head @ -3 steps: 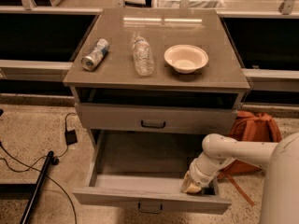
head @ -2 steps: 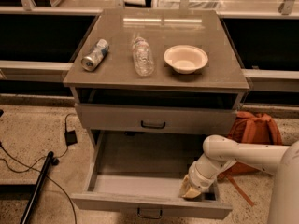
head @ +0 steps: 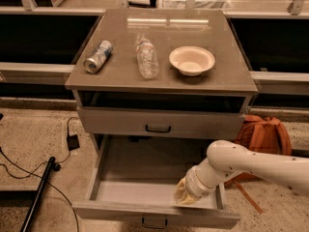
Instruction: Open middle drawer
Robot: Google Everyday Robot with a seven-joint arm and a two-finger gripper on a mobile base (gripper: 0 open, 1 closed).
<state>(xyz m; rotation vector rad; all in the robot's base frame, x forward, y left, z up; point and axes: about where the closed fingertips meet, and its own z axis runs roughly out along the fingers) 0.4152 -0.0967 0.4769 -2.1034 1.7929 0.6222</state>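
Note:
The middle drawer (head: 145, 193) is a wide, shallow grey-beige drawer, pulled far out toward the camera, and its inside looks empty. A small dark bar handle (head: 154, 222) sits centred on its low front. My gripper (head: 183, 197) is at the end of the white arm (head: 251, 164) that comes in from the right. It reaches down inside the drawer, at the inner side of the front wall, right of centre. The taller-fronted grey drawer (head: 159, 123) above is closed.
On the cabinet top (head: 227, 76) lie a can (head: 98, 56), a clear plastic bottle (head: 147, 58) and a beige bowl (head: 191, 60). An orange backpack (head: 264, 135) sits on the floor to the right. Cables (head: 29, 166) and a dark pole (head: 39, 192) lie at the left.
The drawer front has come a little further out toward the camera. My gripper has moved left and toward the front with it.

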